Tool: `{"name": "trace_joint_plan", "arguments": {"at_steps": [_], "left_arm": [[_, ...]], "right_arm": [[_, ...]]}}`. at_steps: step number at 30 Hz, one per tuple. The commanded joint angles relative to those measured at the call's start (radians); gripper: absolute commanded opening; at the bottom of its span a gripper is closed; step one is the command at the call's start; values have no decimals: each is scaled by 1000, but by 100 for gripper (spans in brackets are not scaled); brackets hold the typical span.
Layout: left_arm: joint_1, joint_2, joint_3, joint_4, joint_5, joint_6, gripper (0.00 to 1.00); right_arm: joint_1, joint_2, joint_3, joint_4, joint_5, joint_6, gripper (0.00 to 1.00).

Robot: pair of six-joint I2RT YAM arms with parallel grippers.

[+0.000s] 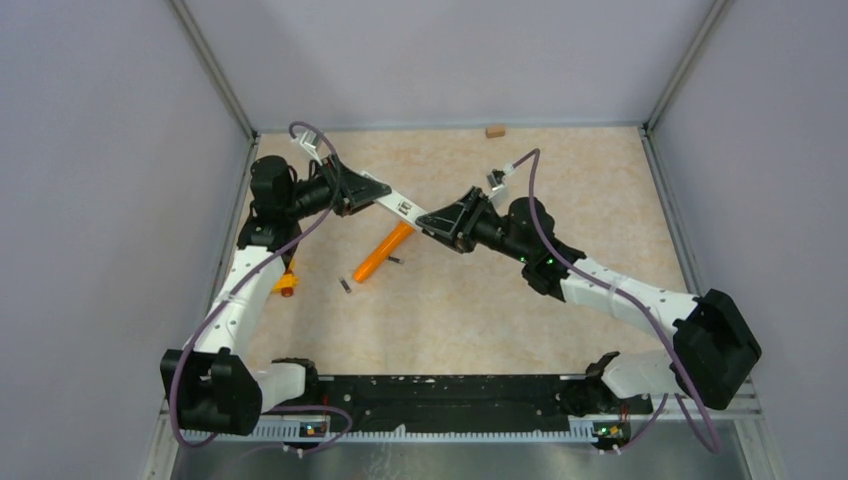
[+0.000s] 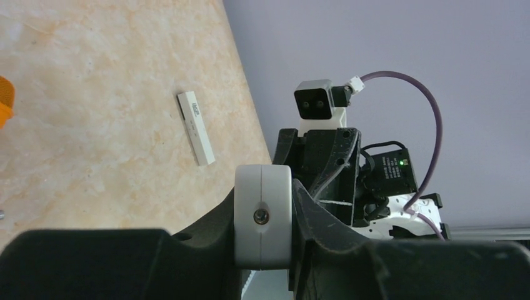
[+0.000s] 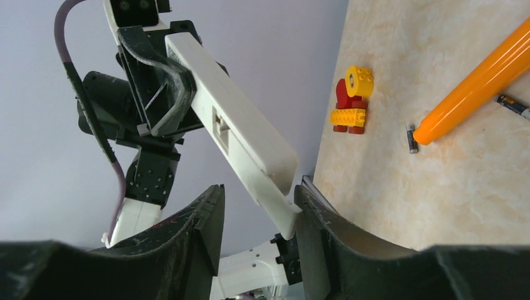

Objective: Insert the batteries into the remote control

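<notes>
The pale stone-patterned table carries everything loose, and the orange tube near its middle is my marker; over that tube's far end the two arms meet in the air. The left gripper is clamped narrow on one end of the white remote control, holding it clear of the table; the right gripper has its jaws parted around the other end, with a gap showing on one side, so I read it as loose rather than gripping. The red and yellow brick toy stands near the tube's lower tip, towards the left wall; a slim white plate lies flat on the table, and I take it for something other than the battery door, though where it sits from the tube I cannot tell. The batteries I can see number two; one lies just beside the tube's lower tip, the other battery just beside its flank. To my eye none is loaded; the remote is merely presented, so picking up, seating each cell and closing the door all remain.
</notes>
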State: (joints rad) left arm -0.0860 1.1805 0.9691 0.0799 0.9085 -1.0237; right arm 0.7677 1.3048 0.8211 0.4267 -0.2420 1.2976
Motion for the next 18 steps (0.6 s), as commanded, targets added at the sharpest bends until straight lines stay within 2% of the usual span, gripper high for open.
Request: {"name": "trace_joint_plan", "arguments": {"at_steps": [1, 5, 13, 18], "left_arm": [[-1, -7, 47, -27, -20, 70, 0], [0, 2, 51, -46, -22, 96, 0], [-1, 14, 68, -149, -35, 203, 0], [0, 20, 100, -319, -78, 394, 0]], "right_arm": [[-8, -52, 44, -24, -21, 26, 44], [-8, -59, 41, -31, -10, 14, 35], [-8, -67, 33, -45, 1, -41, 2], [-18, -99, 27, -100, 32, -188, 0]]}}
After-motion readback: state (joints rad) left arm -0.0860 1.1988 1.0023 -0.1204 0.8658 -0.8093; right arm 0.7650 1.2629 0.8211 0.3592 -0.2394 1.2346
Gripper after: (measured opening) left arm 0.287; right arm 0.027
